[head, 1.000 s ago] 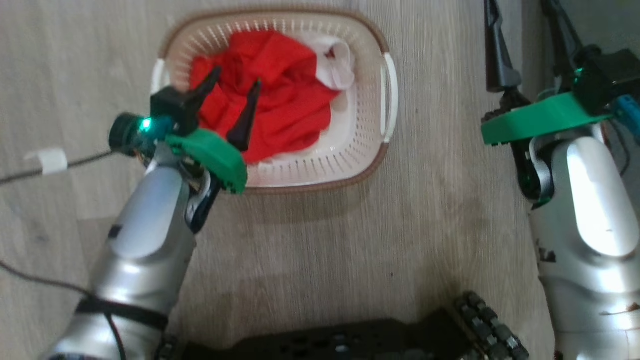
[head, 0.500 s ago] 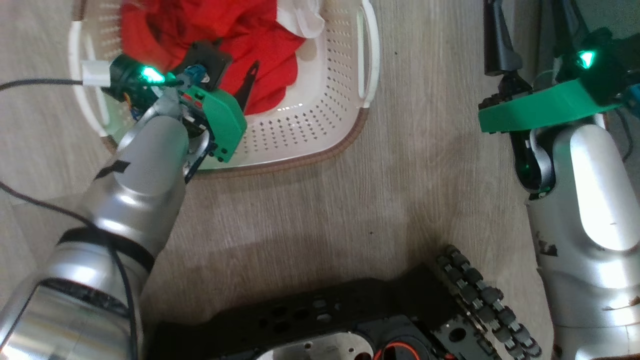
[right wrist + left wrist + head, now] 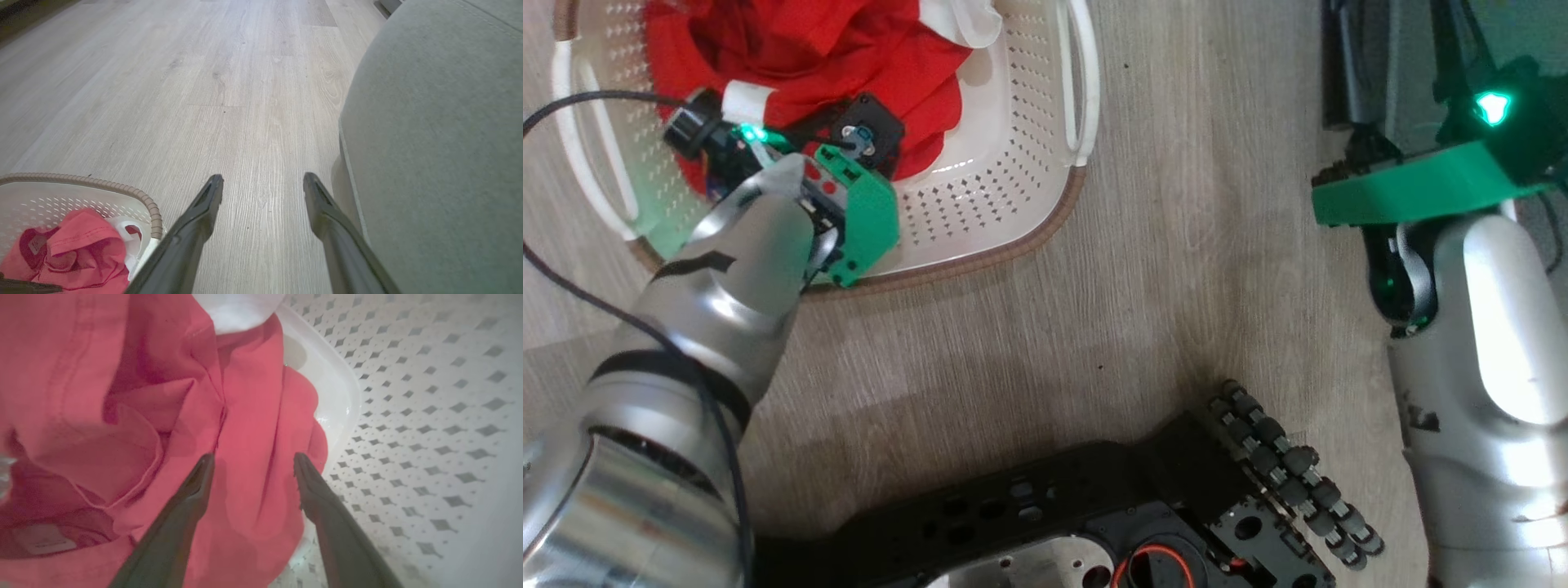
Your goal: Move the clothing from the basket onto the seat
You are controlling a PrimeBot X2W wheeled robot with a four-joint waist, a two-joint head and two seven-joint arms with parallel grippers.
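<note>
Down inside the perforated cream basket point(image 3: 408, 416), the left end effector point(image 3: 251, 457) — fingers spread — is pointing into creased red clothing point(image 3: 122, 396), its pale label point(image 3: 41, 539) unreadable.

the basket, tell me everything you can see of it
The basket is cream plastic and oval, its walls pierced with small diamond holes, with a brown woven-look rim and white side handles. It stands upright on the wood floor, holding the red and white clothing. The open left gripper reaches inside, fingertips at the red fabric.

tag point(image 3: 41, 540) on the clothing point(image 3: 253, 416), perhaps printed, unreadable.
</note>
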